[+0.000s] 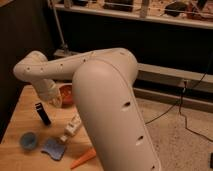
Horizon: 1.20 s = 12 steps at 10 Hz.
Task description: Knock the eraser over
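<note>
The eraser is a slim black block with a pale top end, standing nearly upright and leaning slightly on the left part of the wooden table. My white arm reaches across from the right. Its gripper hangs just above and to the right of the eraser, between it and an orange bowl. I see a small gap between the gripper and the eraser. The bulk of the arm hides the table's right side.
An orange bowl sits behind the gripper. A white-and-tan bottle-like object lies right of the eraser. A small blue cup, a flat blue sponge and a carrot lie near the front edge.
</note>
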Motion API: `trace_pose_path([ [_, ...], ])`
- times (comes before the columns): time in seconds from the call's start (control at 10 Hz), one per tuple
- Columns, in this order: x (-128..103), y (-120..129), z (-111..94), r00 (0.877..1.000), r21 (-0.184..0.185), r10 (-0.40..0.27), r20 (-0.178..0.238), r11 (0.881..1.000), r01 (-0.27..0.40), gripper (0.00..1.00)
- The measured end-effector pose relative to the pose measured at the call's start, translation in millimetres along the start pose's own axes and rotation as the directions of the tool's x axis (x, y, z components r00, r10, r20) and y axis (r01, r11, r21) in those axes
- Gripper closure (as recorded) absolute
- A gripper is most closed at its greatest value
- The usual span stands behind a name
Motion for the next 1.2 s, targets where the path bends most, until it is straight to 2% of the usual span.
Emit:
trace_pose_path([
  [0.3, -3, 13, 11, 0.999, 0.009, -0.025, -0.019, 1.000, 0.026, 1.00],
  [1.2, -22, 32, 22, 0.995, -0.030, -0.049, -0.085, 0.998, 0.046, 1.00],
])
